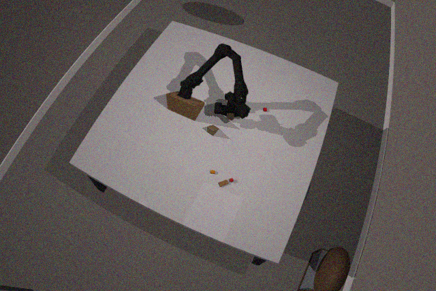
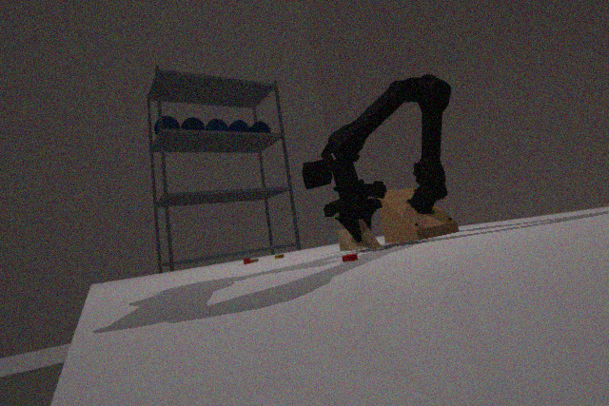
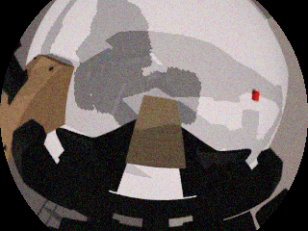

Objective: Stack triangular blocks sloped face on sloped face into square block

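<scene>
With the fingers pressed onto a block, step in hand: the pick-up of the upper piece looks made, and the carry is still to come.
Gripper: the gripper point(image 3: 156, 154) pinches one triangular block point(image 3: 157, 131) from both sides; the wrist view shows the dark fingers against its flanks.
Held block: in the top view it is mostly hidden under the gripper point(image 1: 230, 113), with only a brown sliver point(image 1: 230, 116) showing; whether it has left the table point(image 1: 148, 161) cannot be told from any view.
Other triangular block: it lies on the table just in front of the gripper point(image 1: 212, 129), apart from it, untouched.
Wooden base: the arm's brown mount point(image 1: 184, 105) stands near the gripper's side, close enough to mind during the lift.
Small bits: a red cube point(image 1: 264, 108) sits beyond the gripper; a yellow piece point(image 1: 212, 172) and a brown-and-red piece point(image 1: 225, 182) lie well apart nearer the table's front edge.
Next move calls for: a straight lift, then turning the held block so its slope faces the lower block's slope, ends lined up.
Care: a gentle descent, or the lower block could be shoved.
</scene>
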`<state>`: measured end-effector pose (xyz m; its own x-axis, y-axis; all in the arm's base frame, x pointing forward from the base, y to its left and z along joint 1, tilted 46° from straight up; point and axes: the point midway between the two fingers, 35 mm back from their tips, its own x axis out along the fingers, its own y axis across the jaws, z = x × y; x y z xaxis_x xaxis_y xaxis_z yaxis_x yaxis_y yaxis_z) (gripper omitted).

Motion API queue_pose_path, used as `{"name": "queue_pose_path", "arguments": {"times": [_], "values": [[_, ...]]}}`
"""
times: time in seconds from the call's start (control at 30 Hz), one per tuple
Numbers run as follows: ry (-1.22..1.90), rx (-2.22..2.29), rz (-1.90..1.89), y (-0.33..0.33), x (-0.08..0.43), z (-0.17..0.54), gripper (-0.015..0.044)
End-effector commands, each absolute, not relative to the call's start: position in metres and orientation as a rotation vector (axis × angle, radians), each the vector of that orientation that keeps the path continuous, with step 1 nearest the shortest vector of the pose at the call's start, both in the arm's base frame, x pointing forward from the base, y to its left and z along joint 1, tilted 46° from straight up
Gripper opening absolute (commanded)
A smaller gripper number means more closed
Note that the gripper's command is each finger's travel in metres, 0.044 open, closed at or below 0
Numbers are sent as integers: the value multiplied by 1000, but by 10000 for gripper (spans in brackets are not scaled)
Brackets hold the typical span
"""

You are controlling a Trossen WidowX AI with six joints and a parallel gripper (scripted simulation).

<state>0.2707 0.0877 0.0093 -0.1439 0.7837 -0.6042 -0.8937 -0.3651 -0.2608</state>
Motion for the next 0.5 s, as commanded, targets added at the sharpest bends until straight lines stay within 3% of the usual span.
{"name": "queue_pose_path", "arguments": {"times": [0.0, 0.47], "values": [[261, -887, 1738, 89, 267, 14, 0], [511, -1209, 1561, 98, 258, 35, 0]]}}
